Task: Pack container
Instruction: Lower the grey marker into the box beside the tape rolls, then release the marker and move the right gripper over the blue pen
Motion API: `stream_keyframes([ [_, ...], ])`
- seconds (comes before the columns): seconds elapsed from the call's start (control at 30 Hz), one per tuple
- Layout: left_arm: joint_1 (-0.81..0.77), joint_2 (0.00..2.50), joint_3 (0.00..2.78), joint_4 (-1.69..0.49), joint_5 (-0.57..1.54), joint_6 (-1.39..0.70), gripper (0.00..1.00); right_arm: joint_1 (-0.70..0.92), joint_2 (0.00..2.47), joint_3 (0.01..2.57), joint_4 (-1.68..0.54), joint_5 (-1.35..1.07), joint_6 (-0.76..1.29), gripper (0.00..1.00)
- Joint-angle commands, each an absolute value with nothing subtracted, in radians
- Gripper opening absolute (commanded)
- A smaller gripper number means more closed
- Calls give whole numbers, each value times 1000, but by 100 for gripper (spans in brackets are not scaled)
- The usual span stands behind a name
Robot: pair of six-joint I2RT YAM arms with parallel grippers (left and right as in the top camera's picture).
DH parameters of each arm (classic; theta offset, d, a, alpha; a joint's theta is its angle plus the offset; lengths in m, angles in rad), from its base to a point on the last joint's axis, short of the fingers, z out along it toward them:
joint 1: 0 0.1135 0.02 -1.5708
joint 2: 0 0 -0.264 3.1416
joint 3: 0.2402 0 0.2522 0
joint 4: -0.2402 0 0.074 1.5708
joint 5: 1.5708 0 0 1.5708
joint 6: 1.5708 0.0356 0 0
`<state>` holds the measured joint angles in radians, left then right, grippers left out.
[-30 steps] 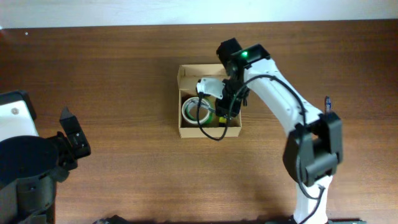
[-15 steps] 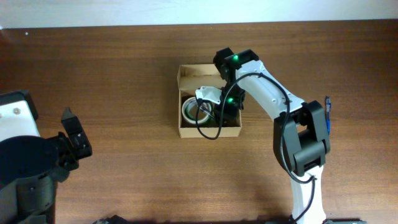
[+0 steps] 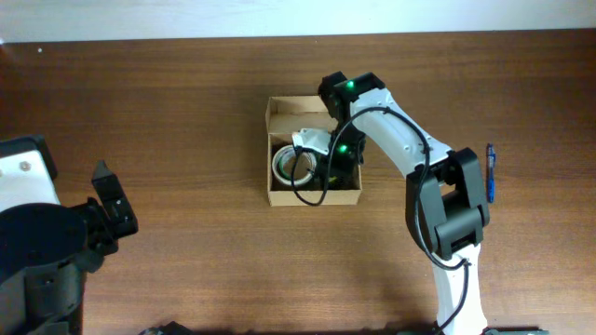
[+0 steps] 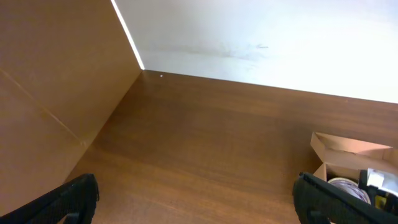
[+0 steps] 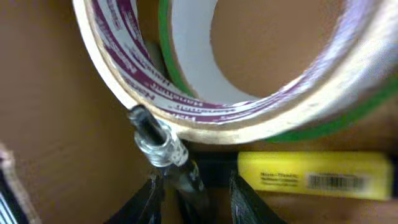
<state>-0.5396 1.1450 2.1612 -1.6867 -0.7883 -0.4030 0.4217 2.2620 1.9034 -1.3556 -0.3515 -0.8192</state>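
The tan cardboard container (image 3: 276, 194) sits open at mid-table, its flap lid (image 3: 296, 105) folded back on the far side. It holds a tape roll with purple print (image 3: 291, 166), a green roll and a yellow marker. My right gripper (image 3: 337, 164) is down inside the box. In the right wrist view its fingers (image 5: 196, 202) are open around a dark pen with a clear tip (image 5: 155, 143), which leans on the tape roll (image 5: 205, 115) beside the yellow marker (image 5: 317, 175). My left gripper (image 4: 199, 208) is open and empty, far left of the box (image 4: 348, 147).
A blue pen (image 3: 490, 172) lies on the table to the right of the right arm. The left arm's base and gripper (image 3: 112, 200) sit at the front left. A white wall borders the table's far edge.
The right gripper moved down into the box over the last second, then barely shifted. The left arm has not moved.
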Motion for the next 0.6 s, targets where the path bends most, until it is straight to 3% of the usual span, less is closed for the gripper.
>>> stream_keyframes([
  [0.0, -533, 1143, 2157, -1687, -783, -387, 100, 423, 2264, 1982, -1386, -355, -805, 35],
  [0.23, -533, 1143, 2157, -1687, -783, -387, 99, 423, 2262, 2160, -1452, -349, -731, 40],
  [0.57, -533, 1143, 2156, -1687, -784, -386, 99, 366, 2262, 2421, -1422, -53, -273, 48],
])
